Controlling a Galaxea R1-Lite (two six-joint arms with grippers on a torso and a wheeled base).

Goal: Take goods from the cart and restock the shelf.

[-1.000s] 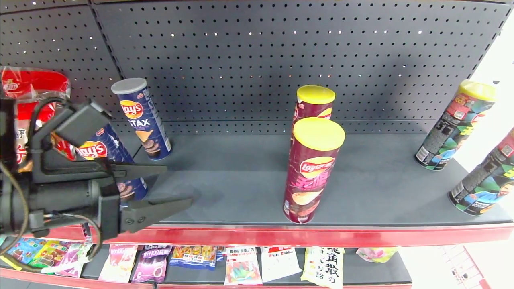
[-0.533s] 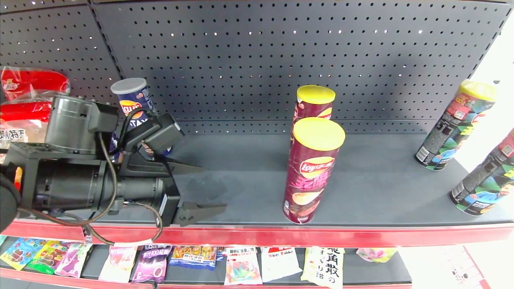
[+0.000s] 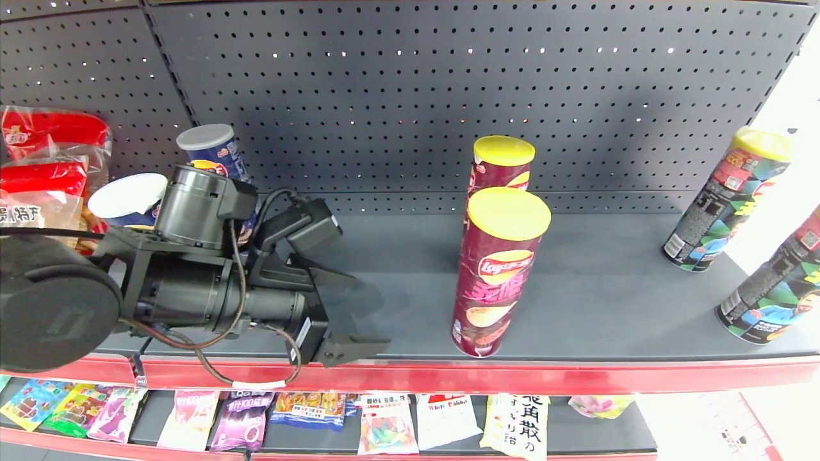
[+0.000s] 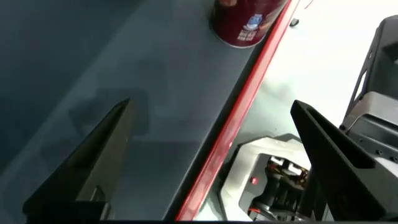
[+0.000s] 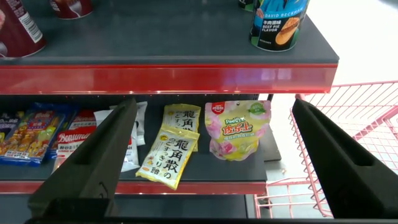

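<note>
Both spread wide: left hand [image 3: 371,312] over red shelf edge [image 3: 544,376], right hand [image 5: 214,102] facing it.

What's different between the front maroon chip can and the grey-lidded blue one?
The maroon chip can has a yellow lid, the blue chip can a grey one. The maroon stands near the shelf's front edge, the blue by the back panel. Both are lidded tubes.

Printed logo on maroon can [image 3: 493,282]; dark characters on yellow packet [image 3: 516,426]; label on teal can [image 5: 278,22].
</note>
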